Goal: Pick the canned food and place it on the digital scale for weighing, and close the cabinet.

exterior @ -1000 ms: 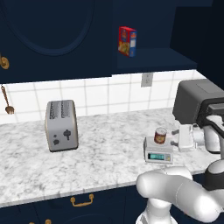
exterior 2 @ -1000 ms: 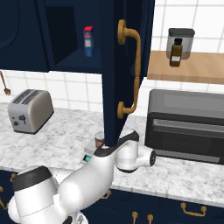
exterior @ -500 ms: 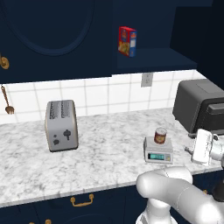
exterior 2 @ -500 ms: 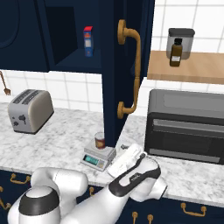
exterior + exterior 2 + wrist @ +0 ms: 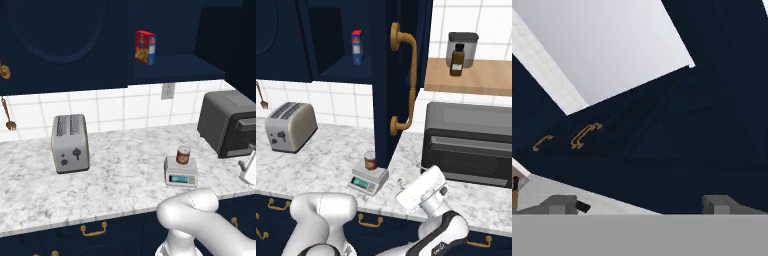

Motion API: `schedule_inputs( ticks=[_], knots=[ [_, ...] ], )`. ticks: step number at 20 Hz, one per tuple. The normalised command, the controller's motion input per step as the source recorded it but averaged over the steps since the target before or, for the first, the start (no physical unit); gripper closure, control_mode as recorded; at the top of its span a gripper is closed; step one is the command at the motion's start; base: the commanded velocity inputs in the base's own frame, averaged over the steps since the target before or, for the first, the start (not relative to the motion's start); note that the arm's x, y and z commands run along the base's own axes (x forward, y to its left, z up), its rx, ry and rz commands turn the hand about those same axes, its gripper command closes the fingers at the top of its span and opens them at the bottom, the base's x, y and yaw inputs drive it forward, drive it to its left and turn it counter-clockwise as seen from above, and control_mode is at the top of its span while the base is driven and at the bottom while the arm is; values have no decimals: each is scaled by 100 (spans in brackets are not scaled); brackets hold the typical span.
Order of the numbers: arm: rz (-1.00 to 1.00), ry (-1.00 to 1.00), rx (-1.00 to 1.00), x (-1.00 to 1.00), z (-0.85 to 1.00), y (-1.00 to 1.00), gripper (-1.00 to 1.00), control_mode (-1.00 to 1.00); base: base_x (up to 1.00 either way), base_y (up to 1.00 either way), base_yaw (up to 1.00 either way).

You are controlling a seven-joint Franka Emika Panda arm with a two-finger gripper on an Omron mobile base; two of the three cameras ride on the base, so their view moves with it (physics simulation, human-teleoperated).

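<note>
Change: since a second ago the arm has drawn back from the scale and swung low to the right; the tin has stayed put on the platform.
Canned food [image 5: 183,155]: small smooth cylinder, red-brown and yellowish label, silver lid, standing upright on the digital scale [image 5: 180,173].
Digital scale: low light-grey square box, flat top, teal display on its front, resting on the surface [image 5: 120,170].
Surface: white-grey veined marble, polished look.
Cabinet [image 5: 398,80]: dark navy upper unit, door swung open and seen edge-on in the right base view, with a long curved brass handle [image 5: 404,80]; its lower edge hangs nearer the camera than the tin.
Gripper [image 5: 642,204]: two blocky grey tips set well apart with nothing between them, so it stands open, facing navy cabinet fronts.
Box [image 5: 145,47]: red-blue-yellow carton, upright on the open shelf inside the cabinet.
Toaster [image 5: 70,143]: rounded grey metal, two slots, well left of the scale.
Oven [image 5: 468,142]: dark boxy countertop unit, right of the scale.
</note>
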Motion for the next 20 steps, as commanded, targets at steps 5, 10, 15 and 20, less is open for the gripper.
schedule_inputs(
  ticks=[5,10,15,20],
  knots=[
    [0,-33,25,-10,91,-73,-100,-100,0,0,0],
    [0,-12,21,0,69,-73,-100,-100,0,0,0],
    [0,0,8,0,68,-47,-100,-100,0,0,0],
    [0,0,-10,-2,100,14,-100,-100,0,0,0]
  ],
)
